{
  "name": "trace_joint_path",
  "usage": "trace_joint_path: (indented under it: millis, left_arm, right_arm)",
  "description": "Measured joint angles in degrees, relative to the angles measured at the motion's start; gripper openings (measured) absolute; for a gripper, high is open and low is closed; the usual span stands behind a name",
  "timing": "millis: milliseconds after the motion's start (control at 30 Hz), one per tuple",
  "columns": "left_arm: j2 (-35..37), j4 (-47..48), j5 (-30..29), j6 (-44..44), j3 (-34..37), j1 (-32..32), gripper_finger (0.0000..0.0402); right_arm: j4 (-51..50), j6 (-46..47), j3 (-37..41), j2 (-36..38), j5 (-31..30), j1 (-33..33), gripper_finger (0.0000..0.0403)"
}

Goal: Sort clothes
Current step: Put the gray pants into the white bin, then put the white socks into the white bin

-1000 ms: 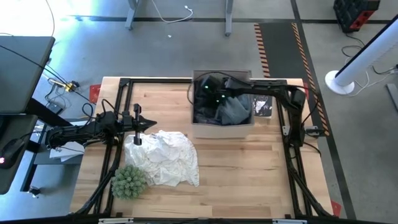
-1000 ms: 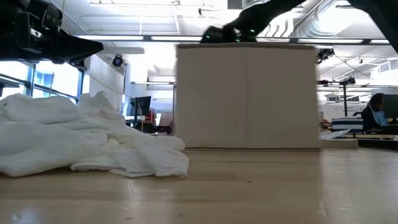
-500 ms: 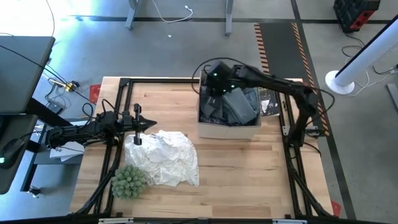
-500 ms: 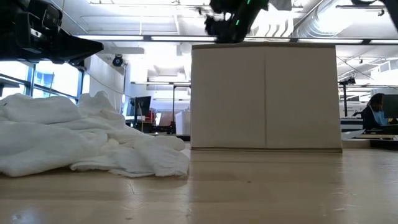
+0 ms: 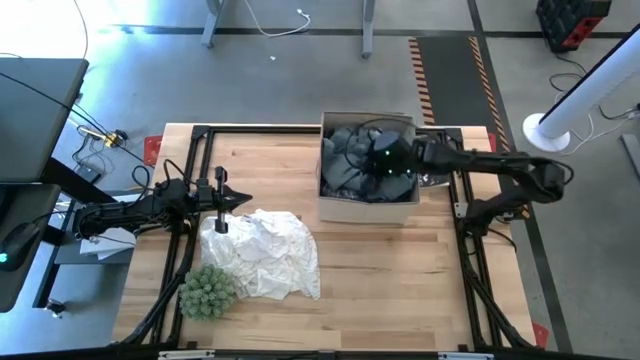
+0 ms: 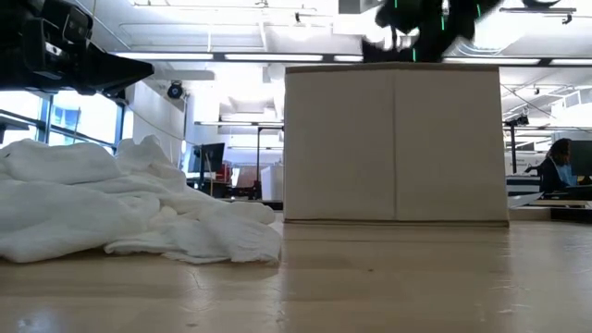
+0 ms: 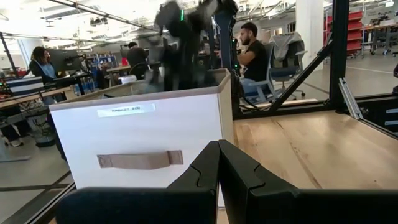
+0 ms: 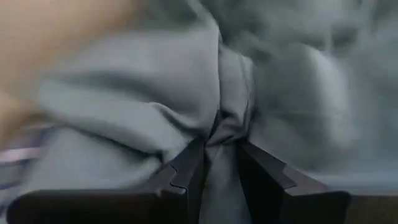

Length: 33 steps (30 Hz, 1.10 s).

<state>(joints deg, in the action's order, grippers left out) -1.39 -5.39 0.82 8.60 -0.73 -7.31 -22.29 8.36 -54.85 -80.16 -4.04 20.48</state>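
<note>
**Colours on the bench**

We see pale blond wood on the bench, with a crumpled white garment and a spiky green plant ball beside it. The box shows beige-white walls, a tan handle and a white label. Inside we see dark grey and black clothes. The right tool, black, has blue-grey fabric between its fingers.

arms: dark, jointed | right hand: black angular fingers, green lights | left hand: black fingers
</note>
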Motion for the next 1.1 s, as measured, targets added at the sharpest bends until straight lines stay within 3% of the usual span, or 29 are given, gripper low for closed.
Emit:
trace_joint_path:
  millis: [133,233,433,667,833,1100]
  left_arm:
    - [0.0,0.0,0.0,0.0,0.0,0.0,0.0001]
    - [0.0,0.0,0.0,0.0,0.0,0.0,0.0001]
    - [0.0,0.0,0.0,0.0,0.0,0.0,0.0001]
    - [-0.1,0.0,0.0,0.0,0.0,0.0,0.0001]
    - [-0.1,0.0,0.0,0.0,0.0,0.0,0.0001]
    - [-0.1,0.0,0.0,0.0,0.0,0.0,0.0001]
  right_arm:
    - [17.6,4.9,10.2,-4.7,2.9,3.0,0.0094]
    - [25.6,4.6,10.4,-10.6,4.4,5.2,0.0094]
    - [23.3,-5.1,0.6,-17.2,5.1,9.5,0.0094]
    - [8.7,-13.0,-15.5,-14.4,2.3,10.8,0.0094]
    - [2.9,-13.1,-21.0,-10.2,2.7,5.3,0.0094]
    - [13.8,-16.7,-19.0,-8.4,3.7,-14.3,0.0094]
